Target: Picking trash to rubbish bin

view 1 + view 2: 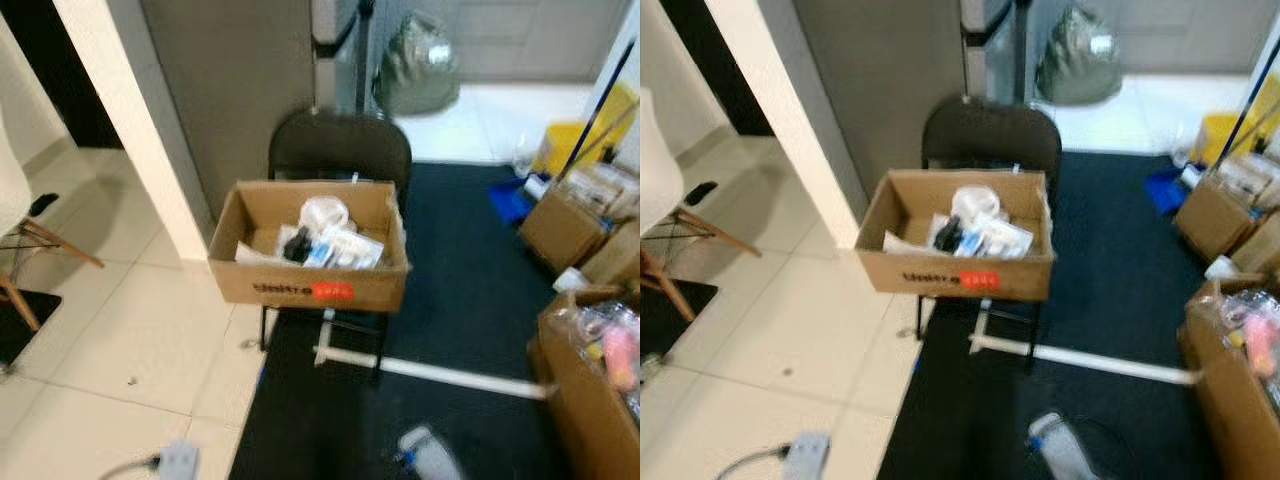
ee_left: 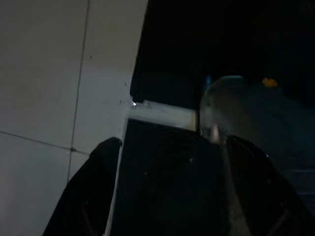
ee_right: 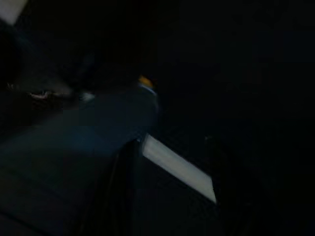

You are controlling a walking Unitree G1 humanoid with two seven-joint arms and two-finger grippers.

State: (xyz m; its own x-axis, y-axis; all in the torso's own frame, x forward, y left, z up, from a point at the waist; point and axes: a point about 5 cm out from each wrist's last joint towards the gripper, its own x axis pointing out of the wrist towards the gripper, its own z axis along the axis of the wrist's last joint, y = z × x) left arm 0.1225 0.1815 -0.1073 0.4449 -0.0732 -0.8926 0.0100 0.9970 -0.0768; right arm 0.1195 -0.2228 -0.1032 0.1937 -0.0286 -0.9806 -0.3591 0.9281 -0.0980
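Bottle (image 1: 432, 455) lies on dark carpet just ahead, nearer the spread-fingered left gripper (image 2: 167, 172); right gripper's state unclear.

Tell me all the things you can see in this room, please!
cardboard box: one, brown with a red label, on the chair, holding trash
trash: several pieces, white, blue and black, inside that box
folding chair: one, black, at the dark carpet's edge
plastic bottle: one, clear, lying on the carpet near the robot
white strip: one, lying on the carpet behind the bottle
dark carpet: one, right half of the floor
more boxes: several, brown, on the right
bag: one, grey, by the far wall
power strip: one, white, on the tiles
left gripper: black fingers apart, above the carpet's edge
right gripper: dark, unclear
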